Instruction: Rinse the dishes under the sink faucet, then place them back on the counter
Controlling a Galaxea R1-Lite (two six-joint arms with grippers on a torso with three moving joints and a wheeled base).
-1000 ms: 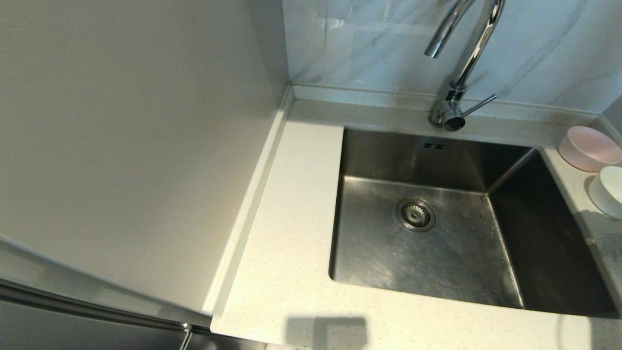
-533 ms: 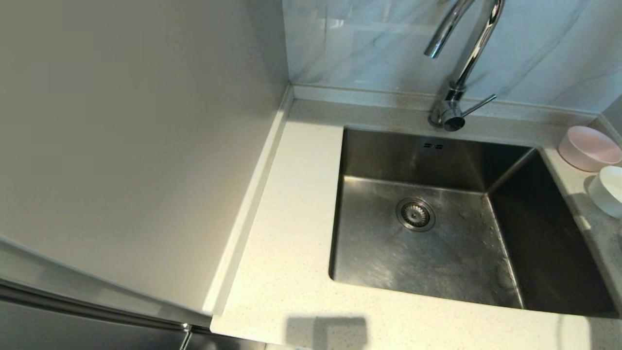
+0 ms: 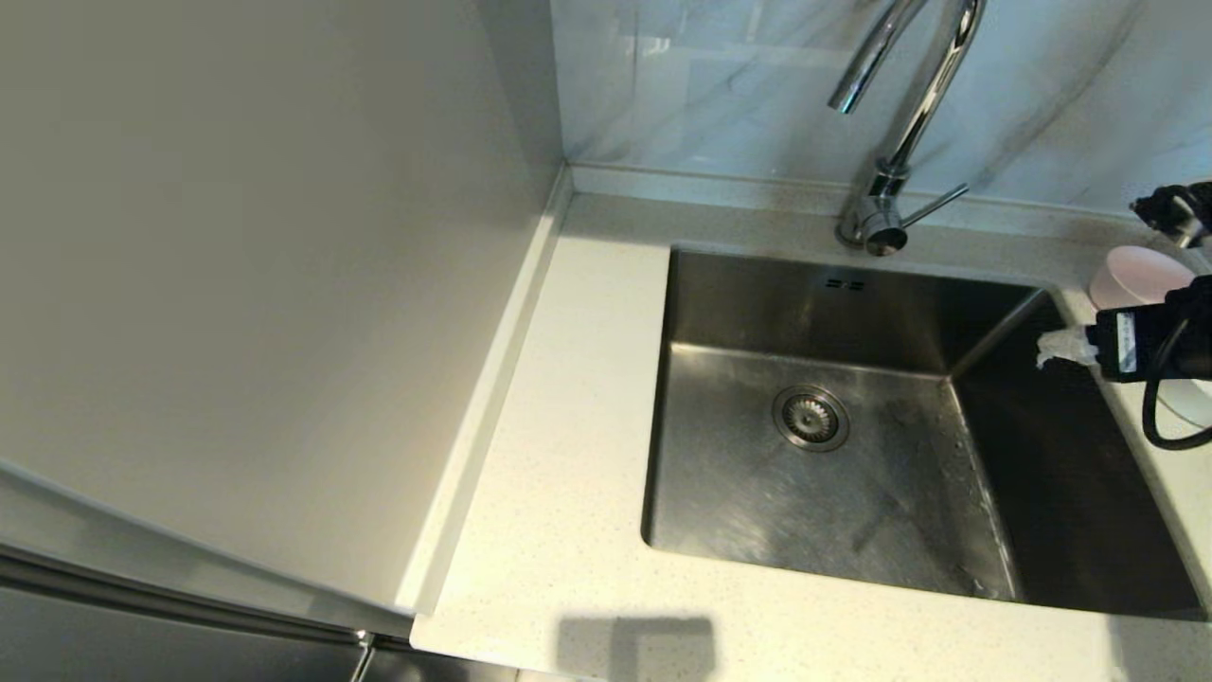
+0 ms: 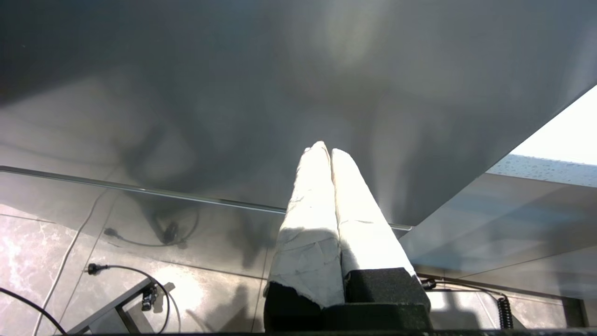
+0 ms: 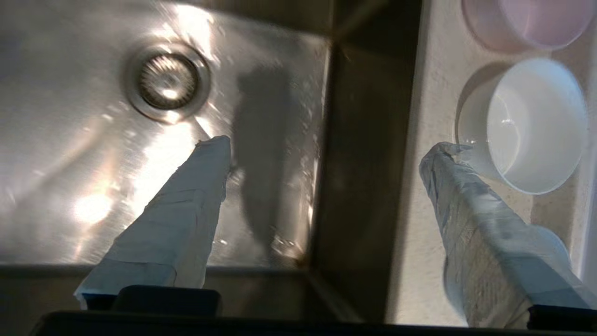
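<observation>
Dishes on the counter (image 3: 568, 426), just beside the right rim of the sink (image 3: 824, 303): pink bowl (image 5: 527, 23) toward the back, white bowl (image 5: 527, 126) close in front of it, both upright. Neither yet under the faucet (image 3: 909, 123), mounted behind the sink's back rim, spout over the basin, no water visible.

Right gripper (image 5: 329, 145): spread wide, holding nothing, straddling the sink's right rim, with one finger above the basin and the other above the counter, tip at the white bowl's wall. Contact not determinable. Left gripper (image 4: 325, 149): fingers pressed together, empty, parked away from the sink.

Step in hand, as judged: pick up the white bowl.
- Shift outward from the sink until the bowl's near wall lies between the fingers, one inside and one outside.
- Lower squarely, then close gently on the wall.
- Avoid nudging the bowl against the pink one.

Clearance:
- Right of the sink: narrow counter strip only, so lift straight up before crossing the rim.
- Inside the sink: ample open room under the spout.
- Left of the sink: broad bare counter for setting down.
</observation>
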